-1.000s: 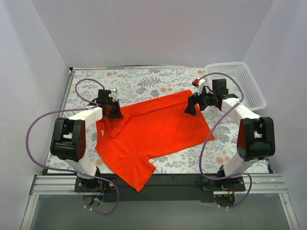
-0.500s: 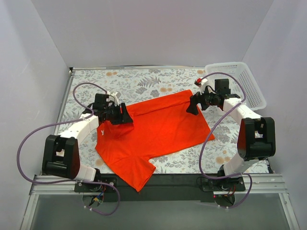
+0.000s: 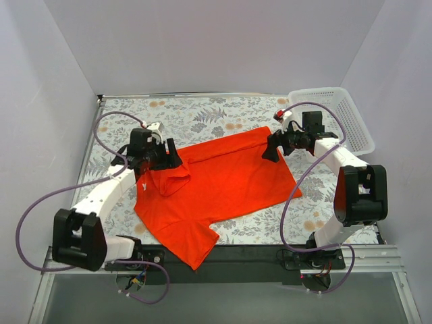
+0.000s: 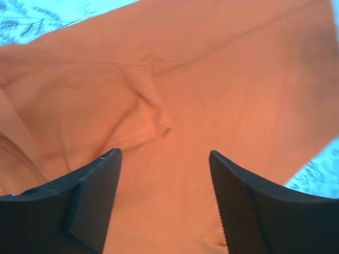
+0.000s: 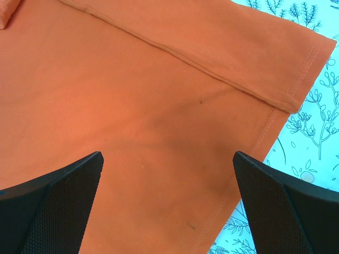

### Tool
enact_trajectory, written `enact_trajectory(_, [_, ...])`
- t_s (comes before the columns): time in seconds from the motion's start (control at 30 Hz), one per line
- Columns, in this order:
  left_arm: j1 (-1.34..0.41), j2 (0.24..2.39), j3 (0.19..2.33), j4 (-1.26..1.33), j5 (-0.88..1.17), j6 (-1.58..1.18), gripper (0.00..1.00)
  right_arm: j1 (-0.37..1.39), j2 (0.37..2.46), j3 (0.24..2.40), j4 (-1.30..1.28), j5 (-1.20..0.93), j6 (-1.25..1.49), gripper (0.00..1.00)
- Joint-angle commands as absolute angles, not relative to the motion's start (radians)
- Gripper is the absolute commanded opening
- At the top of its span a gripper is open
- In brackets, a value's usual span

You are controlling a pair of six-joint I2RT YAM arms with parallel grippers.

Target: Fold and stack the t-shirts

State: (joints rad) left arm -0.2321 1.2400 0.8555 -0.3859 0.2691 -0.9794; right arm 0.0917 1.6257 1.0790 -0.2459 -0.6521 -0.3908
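Observation:
One orange-red t-shirt (image 3: 223, 182) lies spread on the floral table (image 3: 202, 115), its near sleeve reaching the front edge. Its left sleeve lies folded over onto the body as a rumpled flap (image 3: 172, 182). My left gripper (image 3: 172, 160) hovers at that flap, open, with only wrinkled cloth (image 4: 212, 79) below its jaws (image 4: 164, 153). My right gripper (image 3: 270, 150) is open above the shirt's far right corner, and in the right wrist view (image 5: 168, 153) nothing sits between the fingers over flat fabric (image 5: 132, 79) and its stitched hem.
A white mesh basket (image 3: 337, 118) stands at the back right corner, beyond the right arm. Grey walls close in the table on three sides. Purple cables loop from both arms. Bare floral tabletop (image 5: 318, 132) shows beside the hem.
The left gripper went from shut to open and let go of the sleeve, which now lies folded on the shirt. The left arm shifted. The right gripper barely moved.

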Motion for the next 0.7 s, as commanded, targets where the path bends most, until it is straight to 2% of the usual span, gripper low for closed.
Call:
enact_trajectory(0.0, [-0.23,1.378,0.87,-0.382,0.137,-0.948,0.59,0.087,1.631,1.098,-0.264,-0.676,-0.383,0.98])
enact_trajectory(0.3, [-0.287,1.502,0.92,-0.374,0.025,-0.845,0.57,0.087,1.641,1.1,-0.267,-0.678,-0.385,0.98])
enact_trajectory(0.47, [-0.311,1.519,0.908,-0.391,0.014,-0.836,0.42,0.087,1.644,1.1,-0.268,-0.68,-0.385,0.98])
enact_trajectory(0.67, [-0.336,1.548,0.92,-0.423,-0.086,-0.841,0.41,0.087,1.64,1.101,-0.271,-0.68,-0.383,0.98])
